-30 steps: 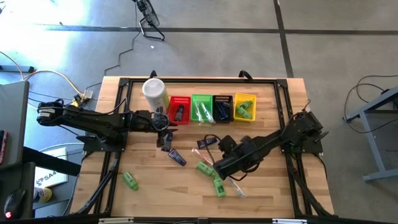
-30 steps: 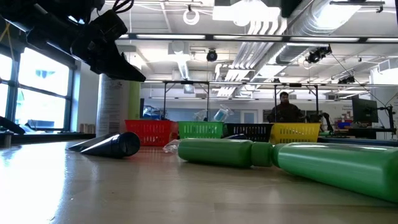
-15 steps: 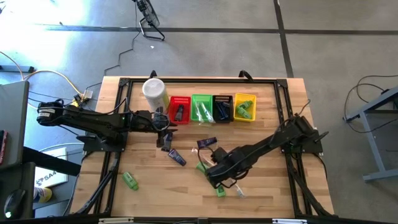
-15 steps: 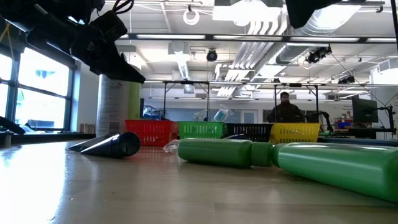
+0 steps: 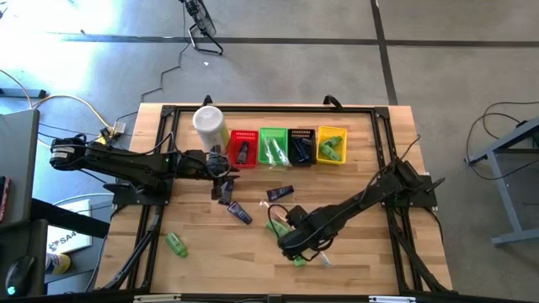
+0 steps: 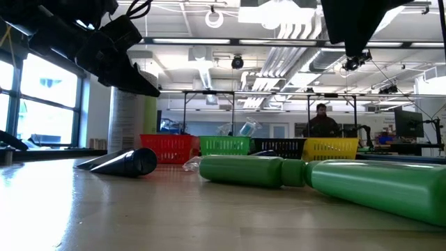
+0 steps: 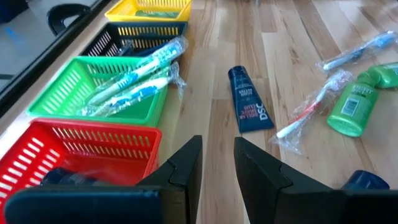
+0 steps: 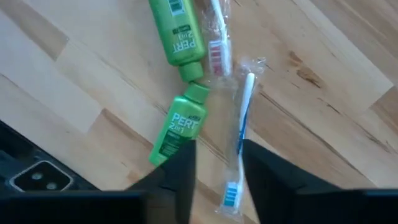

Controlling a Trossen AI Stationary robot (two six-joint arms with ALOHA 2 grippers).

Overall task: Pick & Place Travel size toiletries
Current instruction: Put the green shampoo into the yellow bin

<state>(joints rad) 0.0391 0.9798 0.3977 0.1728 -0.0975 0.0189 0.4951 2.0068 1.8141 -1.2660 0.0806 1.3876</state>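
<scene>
Two green bottles (image 8: pixel 178 129) (image 8: pixel 178 30) and two plastic-wrapped toothbrushes (image 8: pixel 240 142) lie flat on the wood. My right gripper (image 8: pixel 217 177) hangs open just above them, pointing down. Its fingers stand above the lower bottle's end and the blue toothbrush and touch nothing. In the high view it is near the table's middle front (image 5: pixel 290 242). My left gripper (image 7: pixel 217 168) waits by the red basket (image 7: pixel 74 155), slightly open, with nothing between its fingers. A dark tube (image 7: pixel 249 107) lies ahead of it. Another green bottle (image 5: pixel 175 244) lies at the front left.
Red, green (image 5: pixel 273 146), black (image 5: pixel 301 145) and yellow (image 5: pixel 332 145) baskets stand in a row at the far side, some holding toiletries. A white canister (image 5: pixel 209 124) stands left of them. Dark tubes (image 5: pixel 238 212) lie near the left gripper. A person shows in the room behind.
My right gripper has gone down and toward the table's near-left, coming over the green bottles and wrapped toothbrushes. In the low view its dark shape has dropped in from the top. Nothing on the table has moved.
</scene>
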